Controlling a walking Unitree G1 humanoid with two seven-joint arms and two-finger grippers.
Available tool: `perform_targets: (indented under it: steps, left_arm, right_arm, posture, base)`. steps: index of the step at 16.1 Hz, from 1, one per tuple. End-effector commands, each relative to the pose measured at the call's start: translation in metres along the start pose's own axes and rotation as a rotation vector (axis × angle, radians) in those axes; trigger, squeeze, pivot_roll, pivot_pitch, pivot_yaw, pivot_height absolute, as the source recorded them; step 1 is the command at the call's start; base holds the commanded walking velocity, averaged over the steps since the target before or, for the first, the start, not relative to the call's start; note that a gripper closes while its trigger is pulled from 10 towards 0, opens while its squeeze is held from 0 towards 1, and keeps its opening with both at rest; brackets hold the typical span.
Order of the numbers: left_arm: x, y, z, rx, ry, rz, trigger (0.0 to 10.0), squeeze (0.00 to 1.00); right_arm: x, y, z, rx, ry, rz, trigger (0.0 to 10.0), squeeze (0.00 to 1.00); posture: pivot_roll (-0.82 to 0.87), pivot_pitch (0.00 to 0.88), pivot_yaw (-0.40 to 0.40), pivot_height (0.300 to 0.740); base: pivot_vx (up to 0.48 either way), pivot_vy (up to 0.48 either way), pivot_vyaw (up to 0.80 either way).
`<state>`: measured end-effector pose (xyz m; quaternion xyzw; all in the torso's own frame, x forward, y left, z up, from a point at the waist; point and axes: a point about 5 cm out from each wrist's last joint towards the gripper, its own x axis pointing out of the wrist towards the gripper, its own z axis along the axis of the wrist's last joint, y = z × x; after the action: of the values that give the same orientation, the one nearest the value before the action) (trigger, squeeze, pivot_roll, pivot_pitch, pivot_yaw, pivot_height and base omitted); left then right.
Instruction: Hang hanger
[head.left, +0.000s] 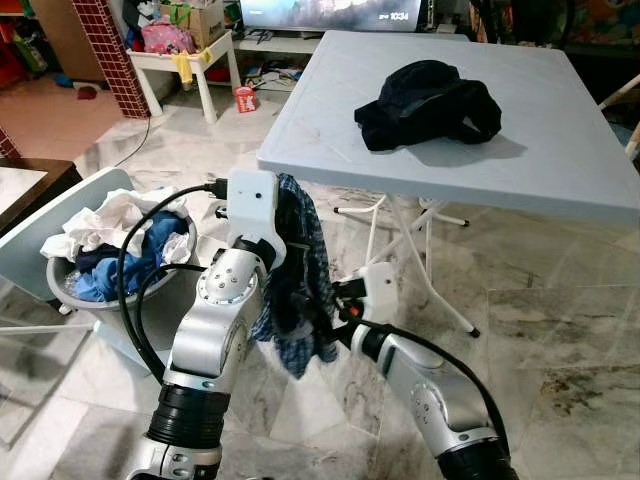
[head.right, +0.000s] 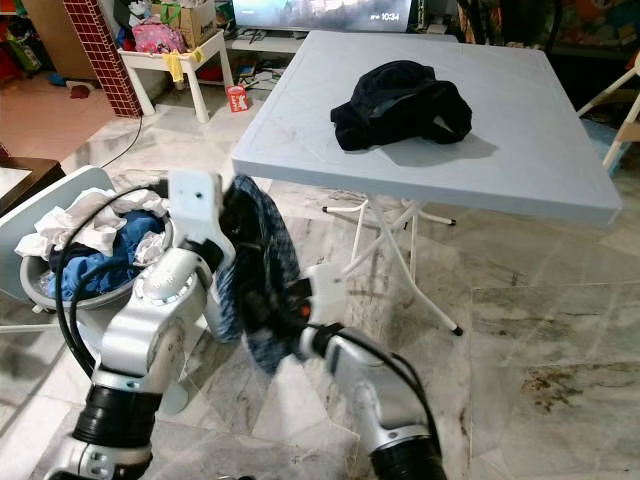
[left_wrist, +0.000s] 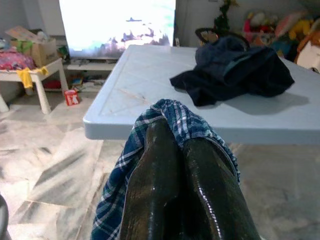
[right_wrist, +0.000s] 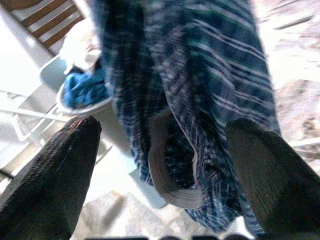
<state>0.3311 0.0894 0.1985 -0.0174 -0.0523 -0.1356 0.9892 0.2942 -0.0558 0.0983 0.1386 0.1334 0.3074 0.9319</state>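
Note:
A blue plaid garment (head.left: 300, 280) hangs from my left gripper (head.left: 285, 195), which is shut on its top edge in front of the grey table (head.left: 560, 160); in the left wrist view the cloth (left_wrist: 175, 120) wraps over the closed fingers (left_wrist: 165, 165). My right gripper (head.left: 310, 315) sits low against the hanging cloth, and the right wrist view shows its two fingers (right_wrist: 55, 175) spread wide with the plaid fabric (right_wrist: 200, 100) between them, untouched. A dark garment (head.left: 430, 105) lies bunched on the table top.
A laundry basket (head.left: 110, 275) full of white and blue clothes stands at my left on a light blue chair. Folding table legs (head.left: 420, 250) are ahead. A small white table (head.left: 190, 60) with boxes and a screen stand at the back.

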Motion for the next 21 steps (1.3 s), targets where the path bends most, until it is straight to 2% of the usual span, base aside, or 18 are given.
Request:
perform_targets:
  steps: [1, 2, 3, 4, 5, 6, 8, 9, 11, 13, 15, 16, 17, 18, 20, 21]
  left_arm:
    - [0.009, 0.006, 0.003, 0.024, -0.013, -0.01, 10.0, 0.0]
    - [0.021, 0.013, 0.0, 0.04, -0.015, -0.012, 10.0, 0.0]
    - [0.03, 0.015, -0.006, 0.063, 0.007, -0.013, 10.0, 0.0]
    - [0.039, 0.011, -0.013, 0.045, 0.04, -0.026, 10.0, 0.0]
    - [0.046, 0.002, -0.015, 0.029, 0.05, -0.046, 10.0, 0.0]
    - [0.048, -0.002, -0.016, 0.027, 0.051, -0.053, 10.0, 0.0]
    - [0.055, -0.026, -0.013, 0.01, 0.028, -0.125, 10.0, 0.0]
    - [0.06, -0.039, -0.013, 0.01, 0.013, -0.155, 10.0, 0.0]
    - [0.064, -0.045, -0.016, 0.013, 0.013, -0.175, 10.0, 0.0]
    - [0.065, -0.048, -0.016, 0.02, 0.006, -0.19, 10.0, 0.0]
    - [0.066, -0.057, -0.012, -0.044, -0.002, -0.205, 10.0, 0.0]
    - [0.066, -0.06, -0.011, -0.053, -0.008, -0.212, 10.0, 0.0]
    - [0.067, -0.073, -0.008, -0.071, -0.033, -0.24, 10.0, 0.0]
    - [0.068, -0.077, -0.006, -0.074, -0.041, -0.249, 10.0, 0.0]
    - [0.07, -0.099, 0.002, -0.08, -0.061, -0.292, 10.0, 0.0]
    - [0.07, -0.103, 0.004, -0.083, -0.065, -0.299, 10.0, 0.0]
  right_arm:
    - [0.003, -0.008, 0.012, -0.018, -0.048, -0.065, 10.0, 0.0]
    - [0.0, -0.032, 0.027, -0.059, -0.107, -0.231, 10.0, 0.0]
    - [-0.002, -0.052, 0.04, -0.048, -0.155, -0.354, 10.0, 0.0]
    - [-0.006, -0.07, 0.052, -0.03, -0.186, -0.455, 10.0, 0.0]
    - [-0.007, -0.076, 0.056, -0.031, -0.193, -0.496, 10.0, 0.0]
    - [-0.007, -0.077, 0.056, -0.036, -0.191, -0.502, 10.0, 0.0]
    - [-0.005, -0.074, 0.052, -0.036, -0.166, -0.498, 10.0, 0.0]
    - [-0.002, -0.067, 0.046, -0.004, -0.156, -0.455, 10.0, 0.0]
    - [-0.007, -0.065, 0.04, -0.006, -0.144, -0.421, 10.0, 0.0]
    - [-0.028, -0.07, 0.037, -0.015, -0.148, -0.395, 10.0, 0.0]
    - [-0.065, -0.085, 0.027, -0.035, -0.124, -0.473, 10.0, 0.0]
    - [-0.067, -0.086, 0.026, -0.03, -0.119, -0.481, 10.0, 0.0]
    - [-0.068, -0.083, 0.024, -0.005, -0.109, -0.479, 10.0, 0.0]
    - [-0.067, -0.08, 0.023, -0.002, -0.101, -0.471, 10.0, 0.0]
    - [-0.062, -0.064, 0.017, 0.008, -0.064, -0.39, 10.0, 0.0]
    - [-0.062, -0.061, 0.017, 0.01, -0.056, -0.374, 10.0, 0.0]
  posture:
    - [0.04, 0.074, 0.052, 0.74]
    - [0.03, 0.065, 0.06, 0.74]
    - [0.02, 0.061, 0.065, 0.74]
    - [0.01, 0.059, 0.07, 0.74]
    - [-0.01, 0.054, 0.076, 0.74]
    - [-0.01, 0.054, 0.076, 0.74]
    - [-0.02, 0.052, 0.075, 0.74]
    - [-0.02, 0.052, 0.075, 0.74]
    - [-0.03, 0.052, 0.072, 0.74]
    - [-0.04, 0.056, 0.075, 0.74]
    - [-0.06, 0.068, 0.083, 0.74]
    - [-0.06, 0.068, 0.083, 0.74]
    - [-0.07, 0.073, 0.086, 0.74]
    - [-0.07, 0.075, 0.088, 0.74]
    - [-0.09, 0.073, 0.093, 0.74]
    - [-0.09, 0.073, 0.093, 0.74]
  base:
    - [0.0, 0.0, 0.0]
    - [0.0, 0.0, 0.0]
    - [0.0, 0.0, 0.0]
    - [0.0, 0.0, 0.0]
    - [0.0, 0.0, 0.0]
    - [0.0, 0.0, 0.0]
    - [0.0, 0.0, 0.0]
    - [0.0, 0.0, 0.0]
    - [0.0, 0.0, 0.0]
    - [0.0, 0.0, 0.0]
    - [0.0, 0.0, 0.0]
    - [0.0, 0.0, 0.0]
    - [0.0, 0.0, 0.0]
    - [0.0, 0.0, 0.0]
    - [0.0, 0.0, 0.0]
    - [0.0, 0.0, 0.0]
